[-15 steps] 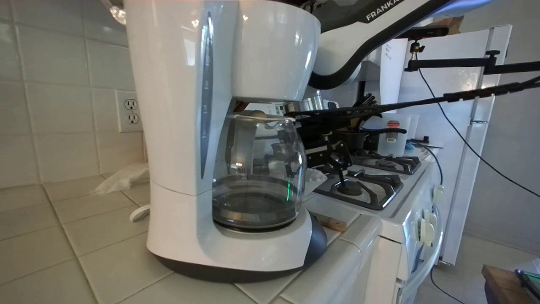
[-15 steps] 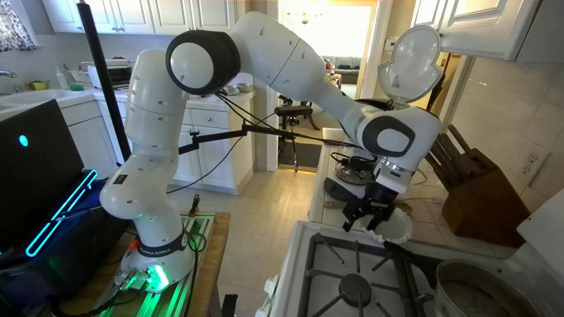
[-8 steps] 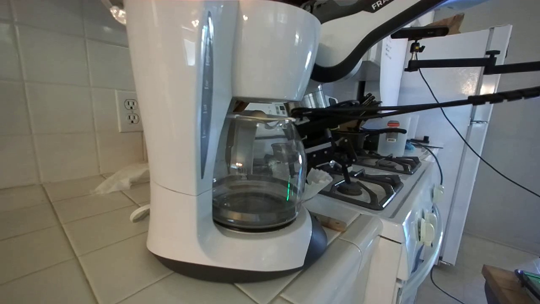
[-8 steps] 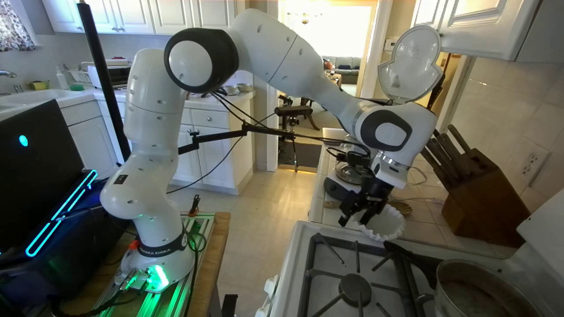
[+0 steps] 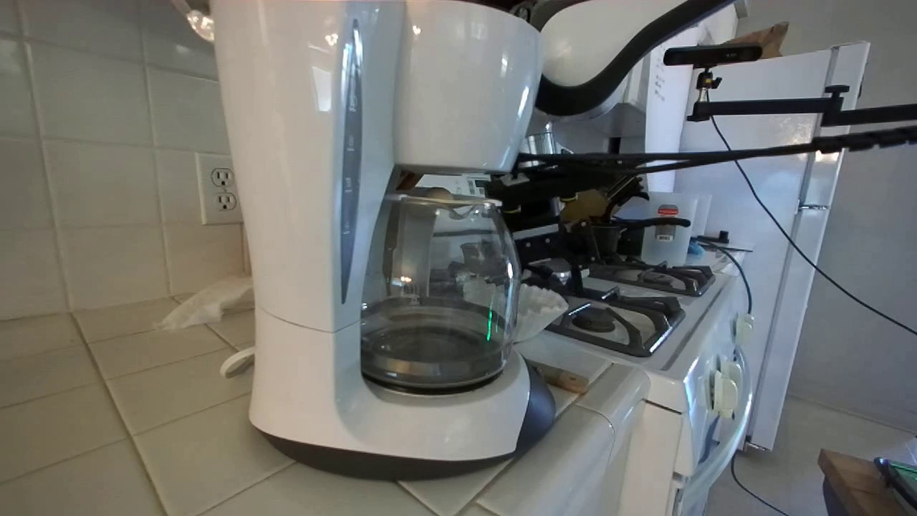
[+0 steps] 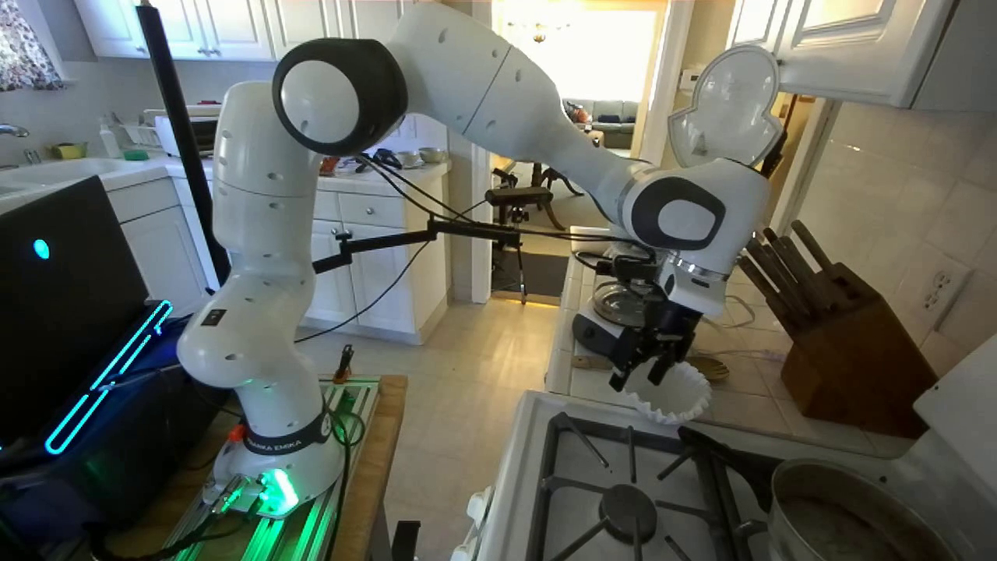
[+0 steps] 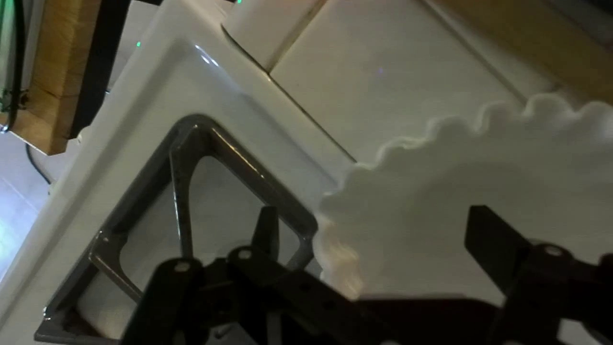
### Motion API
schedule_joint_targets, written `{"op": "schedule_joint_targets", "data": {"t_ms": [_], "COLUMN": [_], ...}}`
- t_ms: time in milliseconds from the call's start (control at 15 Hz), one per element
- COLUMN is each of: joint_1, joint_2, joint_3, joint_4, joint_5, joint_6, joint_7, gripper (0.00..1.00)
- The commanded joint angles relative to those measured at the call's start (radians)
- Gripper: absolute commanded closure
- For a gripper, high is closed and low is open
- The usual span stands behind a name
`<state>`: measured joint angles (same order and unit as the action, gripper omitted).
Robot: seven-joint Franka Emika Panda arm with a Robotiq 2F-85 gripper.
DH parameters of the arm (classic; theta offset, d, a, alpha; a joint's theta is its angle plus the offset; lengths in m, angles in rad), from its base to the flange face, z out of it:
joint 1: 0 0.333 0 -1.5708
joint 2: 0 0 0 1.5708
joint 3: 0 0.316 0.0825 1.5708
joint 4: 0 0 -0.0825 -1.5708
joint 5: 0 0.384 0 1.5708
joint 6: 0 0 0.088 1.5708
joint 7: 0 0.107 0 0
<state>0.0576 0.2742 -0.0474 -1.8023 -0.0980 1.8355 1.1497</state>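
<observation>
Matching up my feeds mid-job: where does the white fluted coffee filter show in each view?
In an exterior view: coffee filter just right of the glass carafe, partly behind it, left of the burner grate.
In an exterior view: right of centre, coffee filter above the burner grate, overlapped by the open jaws.
Wrist view: right half, coffee filter running off the edge, right of the burner grate.
Shared landmark: that burner grate.

1. In the wrist view, the right edge cuts off the fluted white filter (image 7: 421, 206); whether the gripper (image 7: 373, 211) touches it cannot be told.
2. In an exterior view, the coffee maker (image 5: 301, 215) hides part of the arm (image 5: 594, 46).
3. The pot (image 6: 826, 487), near right, is cut off (the view's bottom edge takes its near side).
4. Far back, the label (image 5: 666, 233) on the jug (image 5: 655, 252) is too small to read.
</observation>
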Motion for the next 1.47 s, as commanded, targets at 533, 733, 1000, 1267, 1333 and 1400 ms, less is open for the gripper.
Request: {"op": "schedule_joint_targets", "data": {"t_ms": [533, 733, 1000, 1267, 1333, 1400], "joint_1": [-0.043, -0.039, -0.04, -0.072, -0.082, -0.092], "joint_2": [-0.101, -0.068, -0.084, -0.129, -0.137, -0.143], "joint_3": [-0.013, -0.015, -0.016, -0.021, -0.023, -0.026], "joint_4": [-0.081, -0.039, -0.051, -0.109, -0.118, -0.124], "joint_5": [0.074, 0.058, 0.05, 0.111, 0.133, 0.153], "joint_6": [0.263, 0.234, 0.234, 0.232, 0.232, 0.233], "joint_7": [-0.038, -0.027, -0.035, -0.144, -0.175, -0.202], "gripper": [0.0, 0.0, 0.0, 0.0, 0.0, 0.0]}}
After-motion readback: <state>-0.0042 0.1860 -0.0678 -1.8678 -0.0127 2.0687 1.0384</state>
